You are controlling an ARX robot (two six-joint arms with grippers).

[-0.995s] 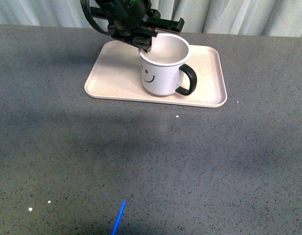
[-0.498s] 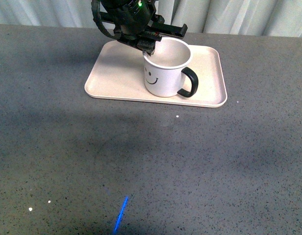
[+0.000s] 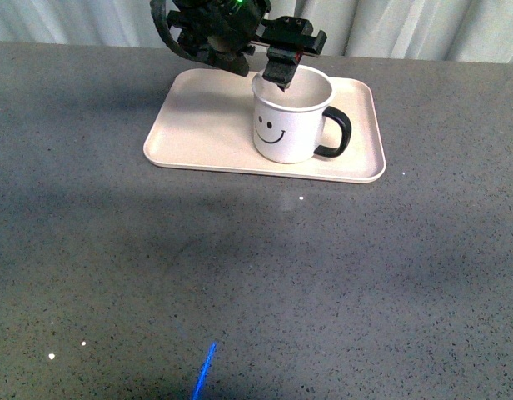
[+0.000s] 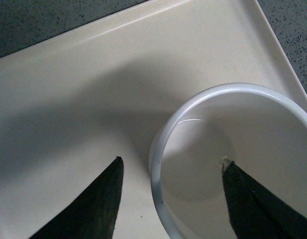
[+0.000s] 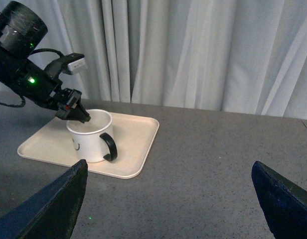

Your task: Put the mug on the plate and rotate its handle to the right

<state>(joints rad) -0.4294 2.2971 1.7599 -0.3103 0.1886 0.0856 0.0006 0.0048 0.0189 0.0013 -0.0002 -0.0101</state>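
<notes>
At the left gripper (image 4: 171,160), jaws spread: one finger inside the mug (image 3: 291,129), one outside, no pinch I can see. Mug stands below on the plate (image 3: 198,125); since a second ago it slid right, handle (image 3: 340,133) now pointing right.

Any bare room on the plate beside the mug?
Left half of the plate, between mug and left rim, is bare. Right is tight: narrow strip between handle and rim. The left gripper straddles the mug's left rim.
</notes>
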